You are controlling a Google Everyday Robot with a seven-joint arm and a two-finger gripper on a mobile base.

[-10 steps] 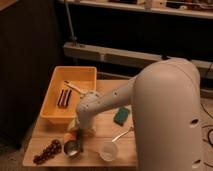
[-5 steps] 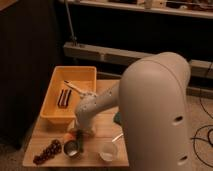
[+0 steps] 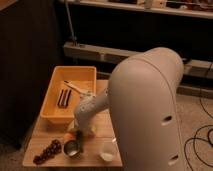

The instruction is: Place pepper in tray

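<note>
The tray (image 3: 54,96) is a large yellow-orange bin at the back left of the wooden table. It holds a dark item (image 3: 63,98) and a light utensil (image 3: 75,86). My gripper (image 3: 80,128) is at the end of the white arm, low over the table just in front of the tray's near right corner. The arm's end partly covers what is under it. The slender dark-green pepper shows under the gripper, beside the metal cup.
A small orange round item (image 3: 70,136), a metal cup (image 3: 73,147), a white cup (image 3: 107,150) and a bunch of dark grapes (image 3: 47,151) lie along the table's front. The big white arm shell (image 3: 145,110) blocks the table's right side.
The arm's big shell has swung left and closer, covering more of the table's right side and hiding the green sponge. The gripper stays low in front of the tray.
</note>
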